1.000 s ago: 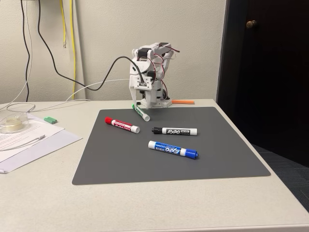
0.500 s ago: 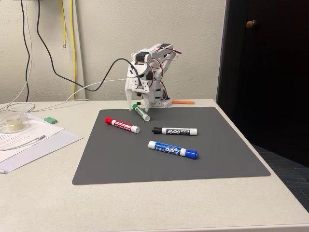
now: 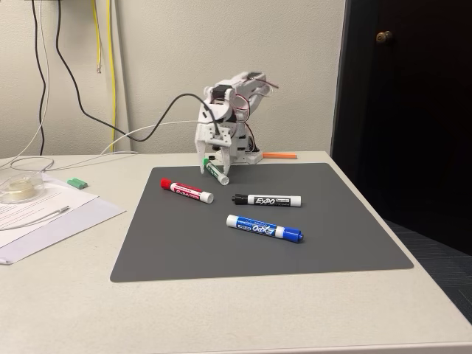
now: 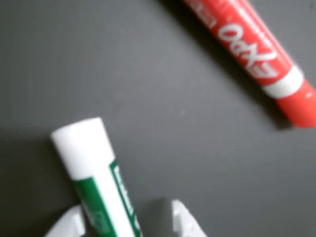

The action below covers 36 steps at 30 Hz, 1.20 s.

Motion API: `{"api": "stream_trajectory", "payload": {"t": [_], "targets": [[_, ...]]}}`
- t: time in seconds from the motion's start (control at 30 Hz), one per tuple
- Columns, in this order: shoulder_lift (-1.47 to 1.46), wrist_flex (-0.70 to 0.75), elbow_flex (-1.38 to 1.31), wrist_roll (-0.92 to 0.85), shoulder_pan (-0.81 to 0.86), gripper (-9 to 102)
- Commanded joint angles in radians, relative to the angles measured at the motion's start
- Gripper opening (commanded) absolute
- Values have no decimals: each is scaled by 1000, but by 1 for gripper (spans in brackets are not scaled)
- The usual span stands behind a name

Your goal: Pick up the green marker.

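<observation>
Green marker (image 4: pixel 103 197) between white fingers (image 4: pixel 185 219) on grey mat (image 3: pixel 324 236).
Fingers apart, straddling its barrel; red marker (image 4: pixel 252 54) nearby reads "EXPO".

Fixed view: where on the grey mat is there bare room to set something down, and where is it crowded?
Free: the mat's near strip in front of the blue marker, and its right side past the black marker. Crowded: the far left corner, where the gripper stands over the green marker, with the red marker close by.
</observation>
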Motion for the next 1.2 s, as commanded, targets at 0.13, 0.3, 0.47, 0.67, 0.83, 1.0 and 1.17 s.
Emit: {"api": "stream_trajectory", "payload": {"t": [0.13,0.3,0.47,0.67,0.83,1.0,1.17], "targets": [[44,-28,57,55,-40,16],[48,-44,77,64,-44,15],[49,-66,91,66,-46,14],[64,-83,112,100,-60,4],[64,-83,112,130,-78,1],[66,-83,112,149,-87,0],[120,-46,112,201,-115,0]]}}
